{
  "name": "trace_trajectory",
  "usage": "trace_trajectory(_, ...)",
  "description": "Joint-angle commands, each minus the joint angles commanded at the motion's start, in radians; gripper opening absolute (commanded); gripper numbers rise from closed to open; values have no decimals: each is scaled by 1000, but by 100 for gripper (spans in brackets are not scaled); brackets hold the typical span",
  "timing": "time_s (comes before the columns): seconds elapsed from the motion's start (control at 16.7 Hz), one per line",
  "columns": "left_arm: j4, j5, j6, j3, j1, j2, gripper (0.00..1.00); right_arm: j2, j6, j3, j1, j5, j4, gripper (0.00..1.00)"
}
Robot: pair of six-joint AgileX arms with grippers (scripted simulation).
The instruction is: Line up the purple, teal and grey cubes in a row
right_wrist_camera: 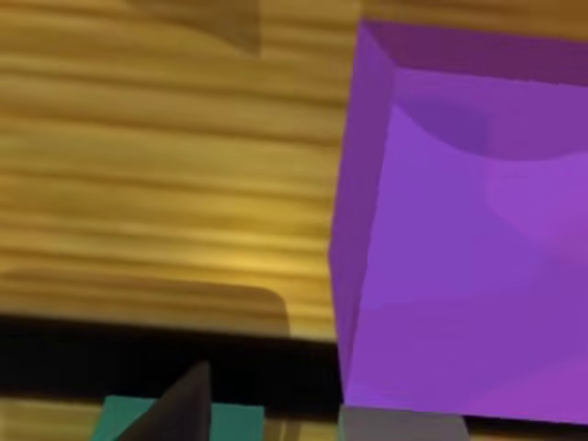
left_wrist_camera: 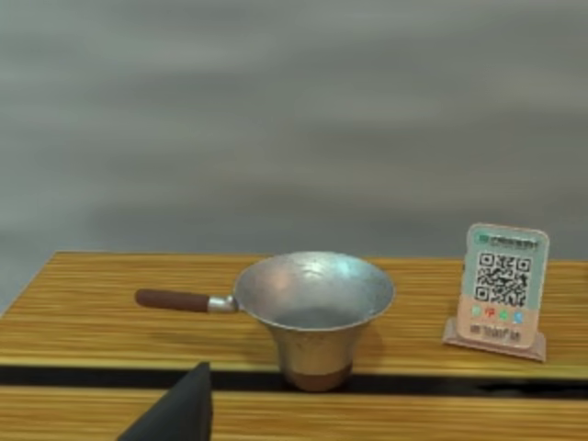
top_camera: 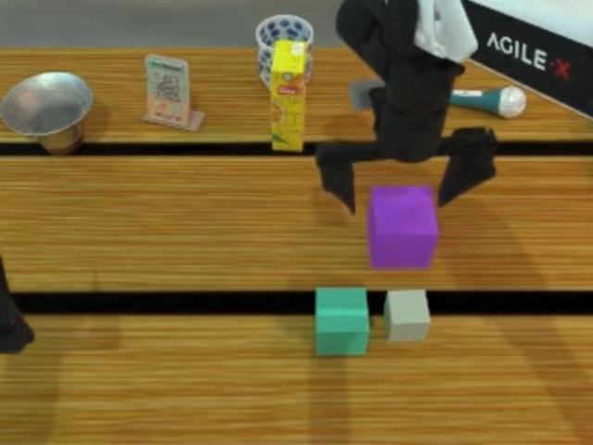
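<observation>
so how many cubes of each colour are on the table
purple cube: 1
teal cube: 1
grey cube: 1
total: 3 cubes

Pan [top_camera: 46,107], QR sign [top_camera: 168,90], carton [top_camera: 288,95]

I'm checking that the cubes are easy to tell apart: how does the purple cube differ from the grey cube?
The purple cube is bright purple, the grey cube pale grey. The purple cube is clearly the larger. In the top view the purple cube sits alone just below the right gripper, whose fingers are spread wide; the grey cube sits nearer the front, close beside the teal cube. Both are plain cubes resting flat on the table.
</observation>
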Motion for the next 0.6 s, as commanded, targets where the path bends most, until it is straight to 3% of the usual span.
trace_trajectory(0.18, 0, 0, 0, 0, 0, 0, 100, 4, 62, 19, -20, 2, -3, 100)
trace_trajectory(0.6, 0, 0, 0, 0, 0, 0, 100, 9, 63, -19, -19, 2, 38, 100)
